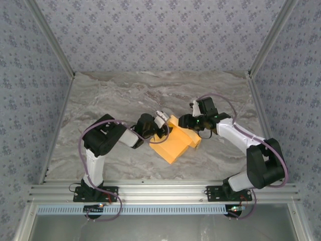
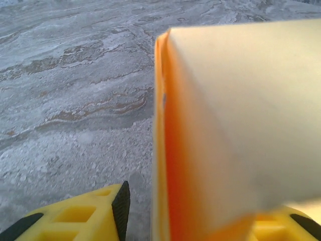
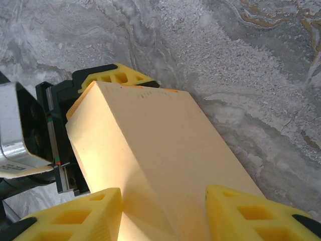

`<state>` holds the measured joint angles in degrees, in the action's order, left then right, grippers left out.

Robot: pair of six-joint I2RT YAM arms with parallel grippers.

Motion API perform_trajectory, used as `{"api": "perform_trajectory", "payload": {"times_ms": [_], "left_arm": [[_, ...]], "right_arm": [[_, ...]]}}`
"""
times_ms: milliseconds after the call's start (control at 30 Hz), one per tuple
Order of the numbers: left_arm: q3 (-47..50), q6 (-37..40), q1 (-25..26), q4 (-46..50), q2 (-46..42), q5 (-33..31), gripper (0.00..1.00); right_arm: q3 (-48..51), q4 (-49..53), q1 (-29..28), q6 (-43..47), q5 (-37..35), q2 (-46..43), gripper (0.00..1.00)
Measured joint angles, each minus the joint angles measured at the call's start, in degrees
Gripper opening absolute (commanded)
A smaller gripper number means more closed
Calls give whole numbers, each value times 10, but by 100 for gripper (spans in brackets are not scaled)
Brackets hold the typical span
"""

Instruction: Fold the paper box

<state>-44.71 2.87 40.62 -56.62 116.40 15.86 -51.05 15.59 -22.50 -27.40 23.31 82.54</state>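
The paper box (image 1: 173, 145) is yellow-orange card, partly folded, lying mid-table between my two arms. My left gripper (image 1: 165, 124) reaches it from the left, my right gripper (image 1: 185, 123) from the right. In the left wrist view a card wall (image 2: 225, 115) stands upright between the open jaws of the left gripper (image 2: 210, 216); a clear gap separates the left fingertip (image 2: 120, 206) from the card edge. In the right wrist view the right gripper (image 3: 163, 206) straddles a fold ridge of the box (image 3: 150, 145), its fingers apart, the left finger (image 3: 95, 211) touching the shaded face.
The marble-patterned table top (image 1: 125, 95) spreads bare behind and to both sides of the box. Patterned walls close off the back and sides. An aluminium rail (image 1: 160, 191) runs along the near edge by the arm bases.
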Motion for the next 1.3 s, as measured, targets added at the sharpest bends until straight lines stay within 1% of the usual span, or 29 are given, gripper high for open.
{"api": "perform_trajectory", "payload": {"times_ms": [167,367,467,600,700,833,933,1167,1233,1300], "left_arm": [[33,-6,0,-37,-2,-15,49],[69,-11,0,-80,-26,-36,51],[78,-15,0,-100,-34,-39,53],[80,-14,0,-111,-42,-38,52],[83,-14,0,-114,-49,-38,49],[86,-2,2,-113,-59,-40,38],[86,13,12,-106,-68,-54,36],[86,58,39,-101,-70,-138,25],[86,70,48,-101,-70,-165,24],[86,82,58,-101,-69,-188,26]], "right_arm": [[-19,10,-9,9,-15,15,49],[-27,11,-13,13,-23,30,49],[-28,11,-14,13,-25,33,49],[-29,11,-18,13,-26,35,49],[-32,11,-19,13,-28,38,49],[-37,11,-19,13,-29,43,49],[-37,11,-19,12,-29,45,49],[-38,9,-20,-4,-23,47,49],[-38,9,-23,-9,-23,47,48],[-38,8,-27,-16,-23,47,48]]}}
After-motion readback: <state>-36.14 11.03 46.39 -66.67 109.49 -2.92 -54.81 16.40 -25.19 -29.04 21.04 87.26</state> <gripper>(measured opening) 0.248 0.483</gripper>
